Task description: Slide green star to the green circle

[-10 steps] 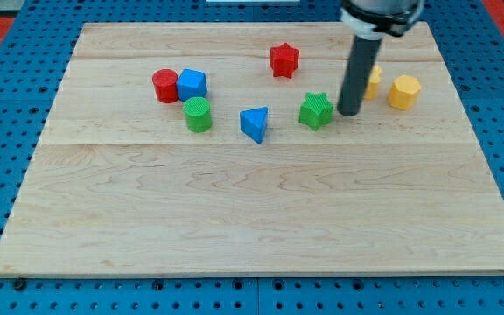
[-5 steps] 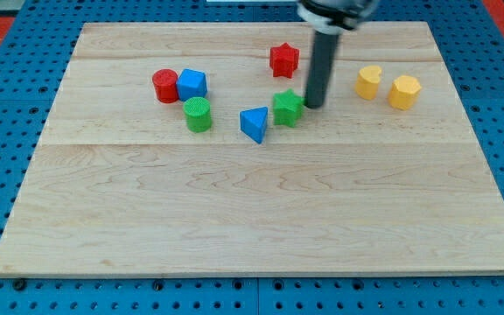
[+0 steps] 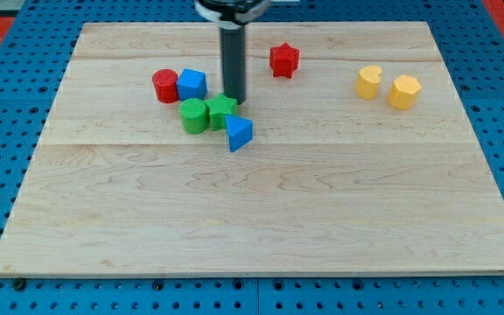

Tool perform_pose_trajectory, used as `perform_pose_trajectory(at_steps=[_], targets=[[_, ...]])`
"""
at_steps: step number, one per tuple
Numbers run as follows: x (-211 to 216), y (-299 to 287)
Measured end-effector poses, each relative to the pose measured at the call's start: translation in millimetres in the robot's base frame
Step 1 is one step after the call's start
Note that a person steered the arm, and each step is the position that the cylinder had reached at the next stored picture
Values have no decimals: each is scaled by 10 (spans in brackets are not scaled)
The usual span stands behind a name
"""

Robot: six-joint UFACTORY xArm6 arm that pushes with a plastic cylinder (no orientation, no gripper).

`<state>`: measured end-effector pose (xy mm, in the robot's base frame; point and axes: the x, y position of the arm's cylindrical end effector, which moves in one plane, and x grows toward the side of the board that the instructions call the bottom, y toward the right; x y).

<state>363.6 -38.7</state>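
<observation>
The green star (image 3: 221,110) sits on the wooden board, touching the green circle (image 3: 193,115) on that circle's right side. My tip (image 3: 234,101) rests just right of and above the star, against its upper right edge. The rod rises straight up from there to the view's top. A blue triangle (image 3: 238,133) lies just below and right of the star, close to it.
A red cylinder (image 3: 165,86) and a blue block (image 3: 192,84) stand side by side above the green circle. A red star (image 3: 283,59) is at the upper middle. Two yellow blocks (image 3: 368,81) (image 3: 404,91) sit at the upper right.
My tip has swept left, pushing the green star left until it met the green circle. The blue triangle was nudged down and left.
</observation>
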Motion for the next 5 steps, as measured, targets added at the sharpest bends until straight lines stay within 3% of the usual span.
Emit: perform_pose_trajectory(at_steps=[5], targets=[[182,173]])
